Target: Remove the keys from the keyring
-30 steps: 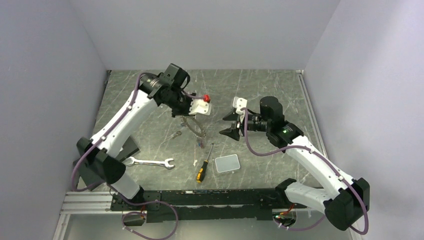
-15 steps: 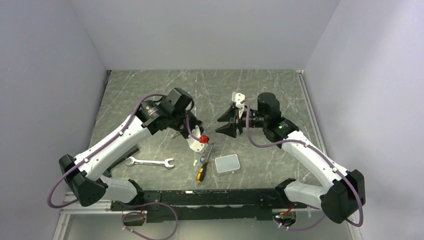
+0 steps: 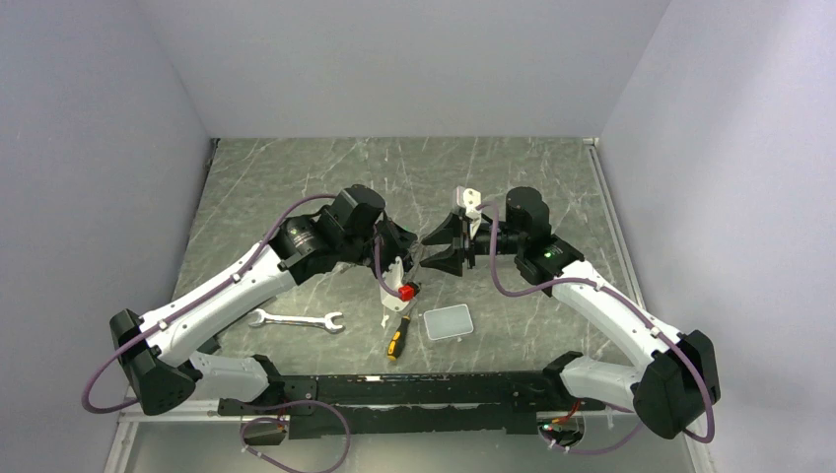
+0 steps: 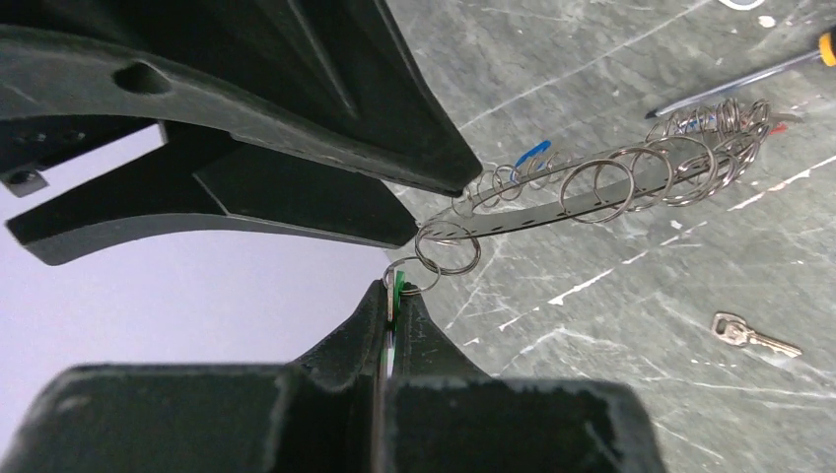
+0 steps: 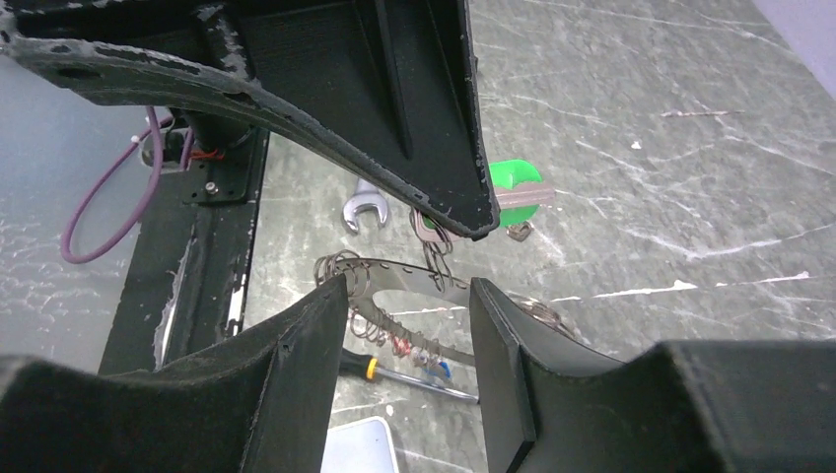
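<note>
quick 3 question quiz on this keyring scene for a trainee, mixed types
1. True or false: the left tool is shut on a green-tagged silvery key.
2. Which lies nearest the small grey rounded box? A) silver open-ended wrench B) yellow-and-black-handled screwdriver C) back wall
3. In the left wrist view, how many loose silvery keys lie on the grey marbled table, off the thin dark metal keyring?
Key: 1 true; 2 B; 3 one.

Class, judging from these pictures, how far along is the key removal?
Done: one loose key lies on the table. In hand: the left pincer is shut on a green-tagged key hooked to the keyring, with the right pincer open around it. Left: the other tagged keys.
</note>
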`<act>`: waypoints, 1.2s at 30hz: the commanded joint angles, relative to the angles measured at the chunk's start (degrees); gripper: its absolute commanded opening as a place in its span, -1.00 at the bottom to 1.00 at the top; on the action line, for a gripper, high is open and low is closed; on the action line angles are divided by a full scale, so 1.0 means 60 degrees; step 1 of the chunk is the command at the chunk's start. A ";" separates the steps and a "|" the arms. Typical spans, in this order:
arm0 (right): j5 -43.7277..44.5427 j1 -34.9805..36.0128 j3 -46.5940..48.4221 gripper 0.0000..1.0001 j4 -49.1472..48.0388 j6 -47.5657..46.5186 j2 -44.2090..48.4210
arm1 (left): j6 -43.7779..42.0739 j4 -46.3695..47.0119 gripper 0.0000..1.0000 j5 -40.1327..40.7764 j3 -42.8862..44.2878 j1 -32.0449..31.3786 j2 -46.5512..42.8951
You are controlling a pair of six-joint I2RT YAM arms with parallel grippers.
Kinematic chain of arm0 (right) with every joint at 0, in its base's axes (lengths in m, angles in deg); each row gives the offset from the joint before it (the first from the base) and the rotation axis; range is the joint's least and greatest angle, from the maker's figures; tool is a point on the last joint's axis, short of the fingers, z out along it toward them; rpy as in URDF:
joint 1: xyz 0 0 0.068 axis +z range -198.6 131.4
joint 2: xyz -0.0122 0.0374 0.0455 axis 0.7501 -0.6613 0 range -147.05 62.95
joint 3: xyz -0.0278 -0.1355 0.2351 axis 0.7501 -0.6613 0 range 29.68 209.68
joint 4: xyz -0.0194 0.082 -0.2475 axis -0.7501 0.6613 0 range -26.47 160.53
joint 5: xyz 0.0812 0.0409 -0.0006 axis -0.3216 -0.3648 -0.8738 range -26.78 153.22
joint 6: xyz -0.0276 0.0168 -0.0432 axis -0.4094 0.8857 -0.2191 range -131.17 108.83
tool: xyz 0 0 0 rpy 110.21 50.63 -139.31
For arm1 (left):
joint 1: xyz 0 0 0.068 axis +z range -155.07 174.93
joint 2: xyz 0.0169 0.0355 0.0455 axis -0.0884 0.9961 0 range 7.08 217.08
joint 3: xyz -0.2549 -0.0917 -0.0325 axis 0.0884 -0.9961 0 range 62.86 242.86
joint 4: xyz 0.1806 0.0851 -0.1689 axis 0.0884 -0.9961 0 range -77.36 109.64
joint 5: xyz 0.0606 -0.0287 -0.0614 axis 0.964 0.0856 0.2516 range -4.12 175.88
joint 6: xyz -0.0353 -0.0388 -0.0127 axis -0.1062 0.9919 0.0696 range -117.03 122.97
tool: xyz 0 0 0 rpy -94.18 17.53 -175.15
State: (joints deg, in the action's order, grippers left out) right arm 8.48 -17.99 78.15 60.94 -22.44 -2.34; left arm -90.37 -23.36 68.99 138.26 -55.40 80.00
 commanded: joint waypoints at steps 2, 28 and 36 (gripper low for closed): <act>-0.0299 0.0080 -0.0118 0.02 -0.0710 0.0102 0.0001 | -0.0333 0.0996 -1.00 -0.0242 0.0030 -0.0149 -0.0358; 0.0355 0.0084 -0.0395 -1.00 -0.0961 0.0140 0.0167 | 0.1750 0.0776 -1.00 0.1292 -0.0861 -0.0164 -0.0939; 0.0452 0.0025 -0.0477 -1.00 -0.1394 0.0759 0.0141 | 0.3153 0.0773 -1.00 0.1063 -0.1139 -0.0034 -0.1010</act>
State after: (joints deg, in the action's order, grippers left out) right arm 10.69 -17.38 75.50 56.77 -20.47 -2.34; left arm -77.65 -18.92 74.28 131.83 -56.36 75.79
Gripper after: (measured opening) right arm 0.010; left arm 0.024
